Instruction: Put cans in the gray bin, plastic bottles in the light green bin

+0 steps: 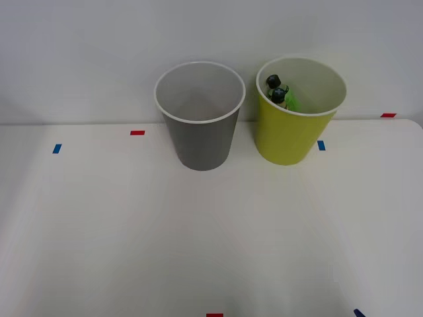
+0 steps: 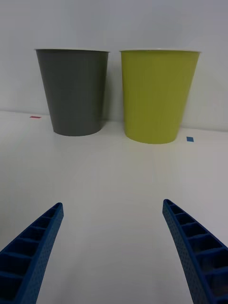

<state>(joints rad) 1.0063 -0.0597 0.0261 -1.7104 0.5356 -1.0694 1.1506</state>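
The gray bin (image 1: 199,125) (image 2: 74,92) stands at the back of the white table, and its pale inside looks bare from above. Right beside it stands the light green bin (image 1: 292,129) (image 2: 157,95). Inside that bin lean the plastic bottles (image 1: 281,92), two black caps and a bright green body showing against its left inner wall. No cans are in view. My right gripper (image 2: 112,209) is open, low over the table and well short of both bins, with nothing between its blue ribbed fingers (image 2: 33,247). A blue fingertip (image 1: 359,313) pokes in at the front view's bottom edge.
Small red tape marks (image 1: 137,133) and blue tape marks (image 1: 57,148) dot the table (image 1: 211,238). A plain white wall rises right behind the bins. The table's right edge curves in near a red mark (image 1: 388,115).
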